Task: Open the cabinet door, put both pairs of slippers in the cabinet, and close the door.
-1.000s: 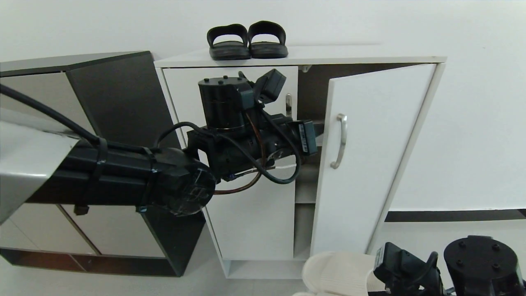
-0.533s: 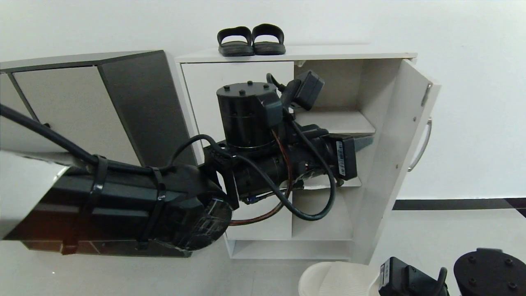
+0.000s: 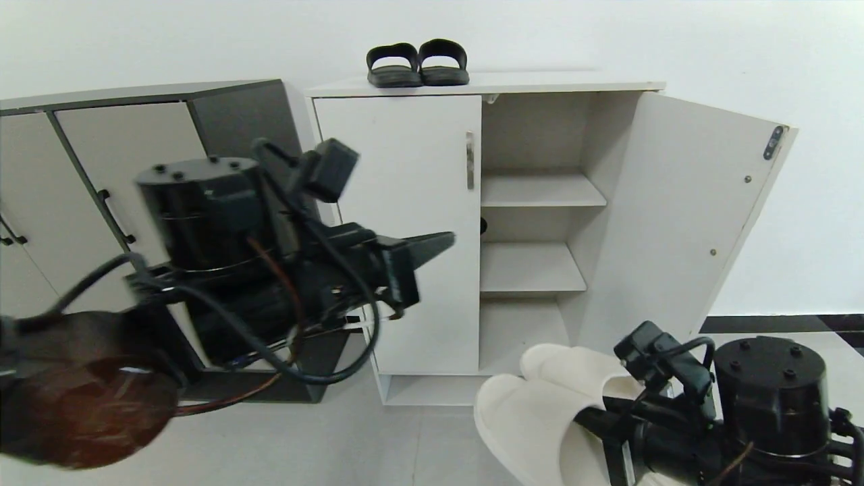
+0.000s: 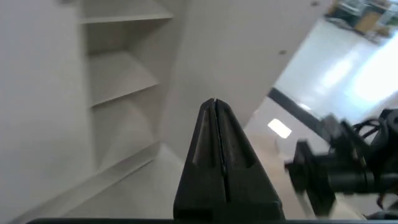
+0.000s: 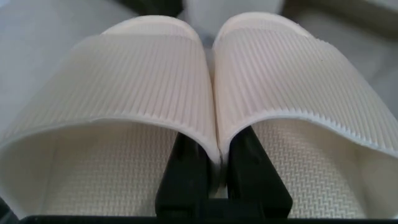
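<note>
Low over the pale floor [image 3: 405, 439], the right gripper [image 5: 216, 174] pinches together the touching inner straps of the white slippers [image 3: 540, 398], likely light, soft and springy, just before the open cabinet [image 3: 540, 84]; the left gripper [image 4: 216, 124] hangs pressed together, empty, and the black slippers [image 3: 418, 64] sit on top.

The cabinet [image 3: 540, 82] is laid open at right, its door [image 3: 682, 223] swung wide; the left is barred by a shut door [image 3: 412, 175].
</note>
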Robot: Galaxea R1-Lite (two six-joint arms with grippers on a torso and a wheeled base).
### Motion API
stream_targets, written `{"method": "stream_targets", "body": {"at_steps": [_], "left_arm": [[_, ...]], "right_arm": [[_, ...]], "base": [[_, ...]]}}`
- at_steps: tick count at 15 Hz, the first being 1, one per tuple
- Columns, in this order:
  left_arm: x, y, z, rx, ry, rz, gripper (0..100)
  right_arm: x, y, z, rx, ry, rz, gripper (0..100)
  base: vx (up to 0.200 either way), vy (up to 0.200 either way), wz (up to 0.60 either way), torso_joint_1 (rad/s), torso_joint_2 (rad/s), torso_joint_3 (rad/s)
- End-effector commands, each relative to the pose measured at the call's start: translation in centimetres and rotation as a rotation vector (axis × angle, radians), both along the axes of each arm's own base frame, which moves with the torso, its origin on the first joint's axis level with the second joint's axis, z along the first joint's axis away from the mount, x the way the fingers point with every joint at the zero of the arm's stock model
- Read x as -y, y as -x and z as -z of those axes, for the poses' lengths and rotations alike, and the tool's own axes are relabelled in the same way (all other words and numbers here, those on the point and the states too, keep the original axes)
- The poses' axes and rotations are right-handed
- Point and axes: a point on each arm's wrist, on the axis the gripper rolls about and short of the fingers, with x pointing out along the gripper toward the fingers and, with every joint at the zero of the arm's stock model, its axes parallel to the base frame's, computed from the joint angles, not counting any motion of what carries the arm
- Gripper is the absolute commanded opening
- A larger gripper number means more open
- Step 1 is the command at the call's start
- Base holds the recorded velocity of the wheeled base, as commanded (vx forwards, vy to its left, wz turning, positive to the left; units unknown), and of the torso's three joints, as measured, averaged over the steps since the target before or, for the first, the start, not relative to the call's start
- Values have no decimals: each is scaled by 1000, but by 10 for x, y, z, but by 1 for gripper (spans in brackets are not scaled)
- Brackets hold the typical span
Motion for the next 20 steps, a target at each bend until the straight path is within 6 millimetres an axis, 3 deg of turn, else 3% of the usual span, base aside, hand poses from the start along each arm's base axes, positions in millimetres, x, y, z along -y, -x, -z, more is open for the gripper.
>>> {"method": "stream_targets", "body": {"at_steps": [1,2,4,5,6,7,9,12,14,16,17,20], "left_arm": [[-96,87,0,64,-16,-346,0],[-120,124,3,61,-18,-481,0],[-148,184,11,50,-26,-645,0],[-155,200,17,37,-41,-690,0],[-169,231,39,26,-127,-852,0],[-174,246,62,-9,-208,-1004,0],[-170,258,99,-33,-234,-1181,0],[-167,255,145,-64,-261,-1209,0],[-166,254,150,44,-225,-1099,0],[-160,250,153,136,-210,-832,0],[-160,250,160,74,-255,-796,0],[-160,250,158,105,-251,-799,0]], "right_arm": [[-13,-23,7,0,23,107,0],[-21,-38,9,27,42,225,0],[-34,-62,12,66,42,440,0],[-37,-67,12,73,29,481,0],[-34,-79,14,84,35,557,0],[-33,-84,14,96,39,594,0],[-31,-88,18,95,51,615,0],[-32,-88,18,99,47,614,0],[-32,-88,18,98,48,614,0],[-35,-88,23,98,48,607,0],[-35,-89,24,105,41,607,0],[-39,-91,27,122,48,595,0]], "base": [[0,0,0,0,0,0],[0,0,0,0,0,0],[0,0,0,0,0,0],[0,0,0,0,0,0],[0,0,0,0,0,0],[0,0,0,0,0,0],[0,0,0,0,0,0],[0,0,0,0,0,0],[0,0,0,0,0,0],[0,0,0,0,0,0],[0,0,0,0,0,0],[0,0,0,0,0,0]]}}
